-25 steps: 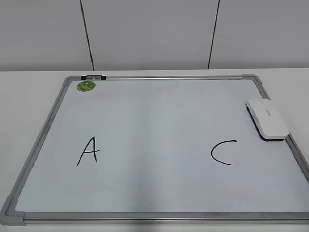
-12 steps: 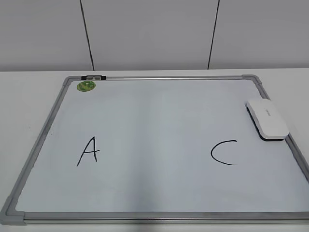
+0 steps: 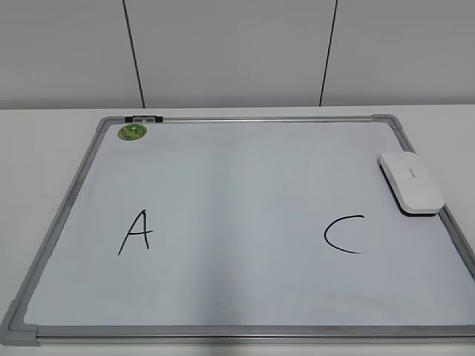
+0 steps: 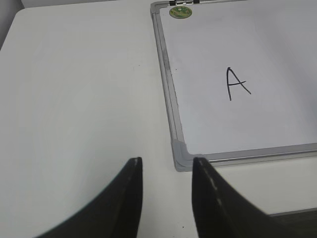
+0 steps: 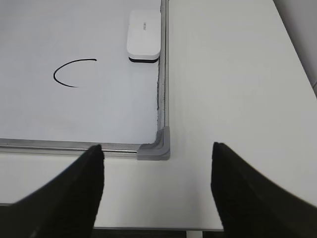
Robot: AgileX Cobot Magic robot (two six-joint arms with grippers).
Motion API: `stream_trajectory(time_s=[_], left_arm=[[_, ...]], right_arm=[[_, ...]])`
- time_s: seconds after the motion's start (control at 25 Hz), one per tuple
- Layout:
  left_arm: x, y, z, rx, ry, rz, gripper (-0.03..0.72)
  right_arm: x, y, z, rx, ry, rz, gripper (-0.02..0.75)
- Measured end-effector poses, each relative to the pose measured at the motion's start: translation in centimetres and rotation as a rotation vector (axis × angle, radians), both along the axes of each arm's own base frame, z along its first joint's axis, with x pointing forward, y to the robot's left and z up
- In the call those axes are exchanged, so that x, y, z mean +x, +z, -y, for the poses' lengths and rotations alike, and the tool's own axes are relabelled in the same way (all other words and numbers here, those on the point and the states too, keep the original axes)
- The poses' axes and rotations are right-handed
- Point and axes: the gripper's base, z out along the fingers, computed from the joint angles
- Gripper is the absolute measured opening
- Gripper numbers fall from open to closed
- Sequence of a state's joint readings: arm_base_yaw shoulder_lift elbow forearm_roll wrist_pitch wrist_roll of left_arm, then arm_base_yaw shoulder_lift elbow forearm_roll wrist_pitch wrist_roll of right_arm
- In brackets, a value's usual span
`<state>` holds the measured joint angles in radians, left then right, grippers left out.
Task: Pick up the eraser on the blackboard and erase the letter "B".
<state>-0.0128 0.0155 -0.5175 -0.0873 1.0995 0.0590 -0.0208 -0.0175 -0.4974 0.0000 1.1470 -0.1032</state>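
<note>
The blackboard is a white dry-erase board with a grey frame, lying flat on the table. The white eraser rests on its right edge; it also shows in the right wrist view. No letter "B" shows on the board; the space between the black "A" and the black "C" is blank. My left gripper is open and empty over the table by the board's near left corner. My right gripper is wide open and empty by the near right corner. Neither gripper shows in the exterior view.
A small round green magnet sits at the board's far left corner, next to a dark clip on the frame. White table surrounds the board. A grey wall stands behind.
</note>
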Motion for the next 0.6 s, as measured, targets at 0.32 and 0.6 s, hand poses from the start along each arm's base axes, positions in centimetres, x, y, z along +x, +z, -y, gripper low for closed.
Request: stream_trajectory(time_s=[0.32, 0.6], left_arm=[[0.0, 0.0, 0.0, 0.0, 0.0, 0.0, 0.251], [0.0, 0.0, 0.0, 0.0, 0.0, 0.0, 0.244]], right_arm=[[0.0, 0.0, 0.0, 0.0, 0.0, 0.0, 0.501], [0.0, 0.0, 0.0, 0.0, 0.0, 0.0, 0.501]])
